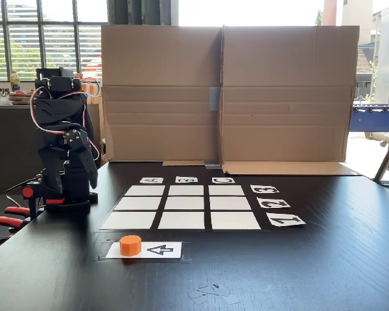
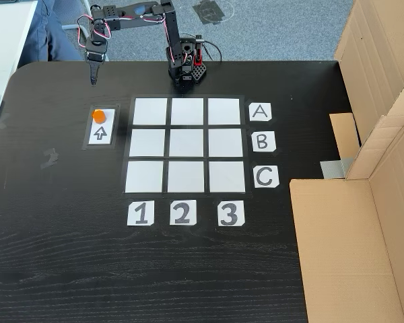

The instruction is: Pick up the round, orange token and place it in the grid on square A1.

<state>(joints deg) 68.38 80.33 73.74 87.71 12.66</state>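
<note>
The round, orange token stands on one end of a white card with a black arrow, beside the grid. Square A1 is the bare corner cell nearest that card. My gripper hangs point-down over the dark table a short way beyond the token, toward the table edge, apart from it. Its fingers stand part open with nothing between them. In the fixed view from the front, the arm stands folded at the left.
Letter cards A, B, C and number cards 1, 2, 3 edge the grid. A cardboard screen stands along the far side of the table. The arm's base is clamped at the table edge. Paper scraps lie near the front.
</note>
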